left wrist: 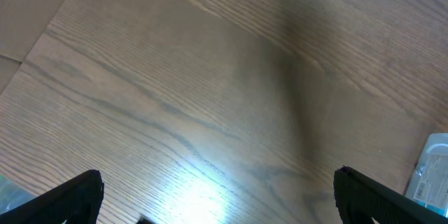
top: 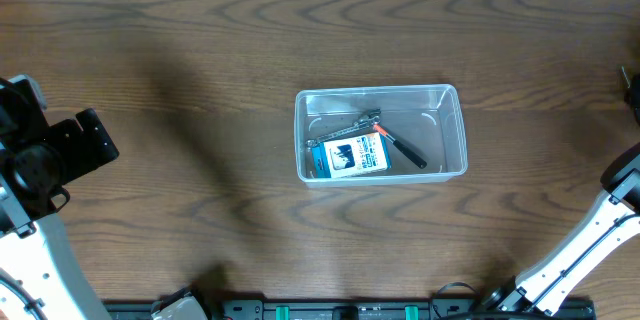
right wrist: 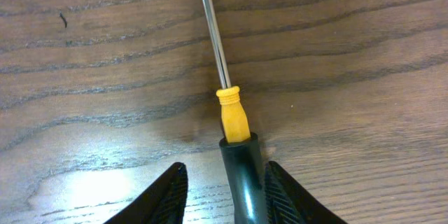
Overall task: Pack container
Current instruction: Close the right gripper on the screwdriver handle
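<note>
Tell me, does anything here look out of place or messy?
Nothing looks spilled or broken. One item is outside the clear plastic rectangular tub: a screwdriver with a yellow-and-black handle, between the fingers of the right gripper over the wooden table. Inside the tub, the small blue-and-white box lies slightly tilted among loose hand tools.

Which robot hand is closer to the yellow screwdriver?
Right. The right hand has the screwdriver between its fingers, at the handle. The left hand hangs over bare table, with no screwdriver in its view.

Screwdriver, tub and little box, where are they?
Screwdriver [right wrist: 233,115]: right wrist view, yellow collar of the handle.
Tub [top: 381,89]: overhead view, far rim.
Little box [top: 357,156]: overhead view, blue-and-white top face.
</note>
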